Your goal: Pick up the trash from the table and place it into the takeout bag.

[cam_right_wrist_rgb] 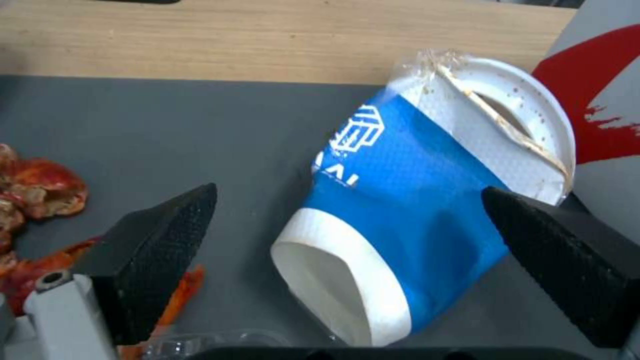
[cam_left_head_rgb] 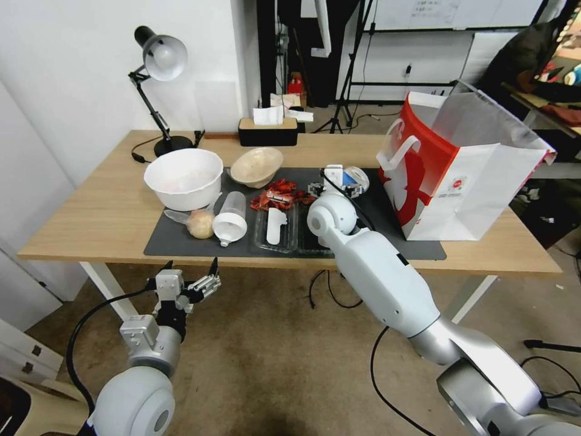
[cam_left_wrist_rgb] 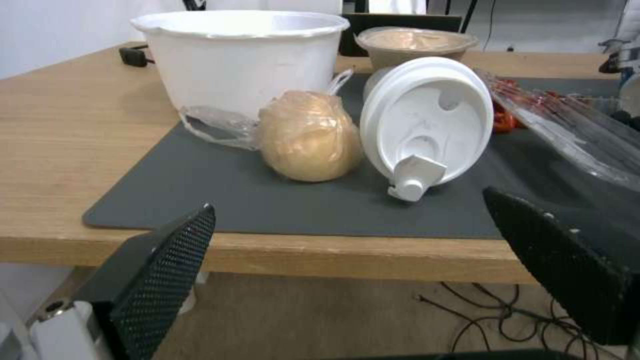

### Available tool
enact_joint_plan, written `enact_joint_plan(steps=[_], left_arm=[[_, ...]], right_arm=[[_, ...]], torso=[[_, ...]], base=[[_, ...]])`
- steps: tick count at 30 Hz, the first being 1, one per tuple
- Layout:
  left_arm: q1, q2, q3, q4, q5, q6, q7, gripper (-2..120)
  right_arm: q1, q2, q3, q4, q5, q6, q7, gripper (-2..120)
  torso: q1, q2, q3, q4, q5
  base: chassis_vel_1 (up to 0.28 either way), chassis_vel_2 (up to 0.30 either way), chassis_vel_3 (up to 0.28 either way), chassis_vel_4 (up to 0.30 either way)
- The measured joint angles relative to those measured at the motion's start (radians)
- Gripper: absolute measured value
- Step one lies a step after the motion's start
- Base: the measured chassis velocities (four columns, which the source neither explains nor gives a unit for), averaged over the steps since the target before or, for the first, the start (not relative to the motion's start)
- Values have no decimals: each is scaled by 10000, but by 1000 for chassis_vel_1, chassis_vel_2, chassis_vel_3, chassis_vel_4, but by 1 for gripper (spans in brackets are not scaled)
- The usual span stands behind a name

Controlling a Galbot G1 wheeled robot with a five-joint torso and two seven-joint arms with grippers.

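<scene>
Head view: the right hand (cam_left_head_rgb: 334, 181) reaches over the surface (cam_left_head_rgb: 85, 224) to the cup (cam_left_head_rgb: 353, 178), at nine o'clock from the bag (cam_left_head_rgb: 460, 175); the left hand (cam_left_head_rgb: 189, 272) hangs below the front edge, fingers spread, empty.

Left wrist view: a beige lump (cam_left_wrist_rgb: 310, 136) rests against a lidded cup (cam_left_wrist_rgb: 427, 125).

Right wrist view: pads wide apart straddle the toppled cup (cam_right_wrist_rgb: 407, 210), holding nothing. Its crumpled wall could buckle or squirt out sideways when squeezed.

even bright indoor light, soft shadows, bowed head-view edges, slightly soft wrist views
</scene>
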Motion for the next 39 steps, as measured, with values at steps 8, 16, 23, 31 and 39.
enact_joint_plan(steps=[8, 16, 23, 31, 39], left_arm=[[7, -11, 5, -22, 6, 0, -3, 100], [42, -10, -4, -56, 25, -5, -4, 100], [1, 9, 0, -53, 23, -6, -7, 100], [-48, 20, 66, 34, 21, -8, -8, 100], [-100, 24, 117, 65, 17, -8, -8, 100]], right_arm=[[4, 42, 34, -163, -4, -40, -35, 100], [-5, 97, 84, -259, -5, -51, -55, 100], [-26, 143, 128, -325, -6, -67, -63, 100], [-61, 160, 221, -381, -6, -89, -43, 99], [-54, 98, 255, -447, -29, -333, 183, 100]], torso=[[0, 0, 0, 1, 0], [-1, 0, 0, 1, -1], [0, 0, 0, 1, 0], [0, -3, 0, 0, 0], [0, -3, 0, 0, 0]], base=[[0, 0, 0, 0], [0, 0, 0, 0], [0, 0, 0, 0], [0, 0, 0, 0], [0, 0, 0, 0]])
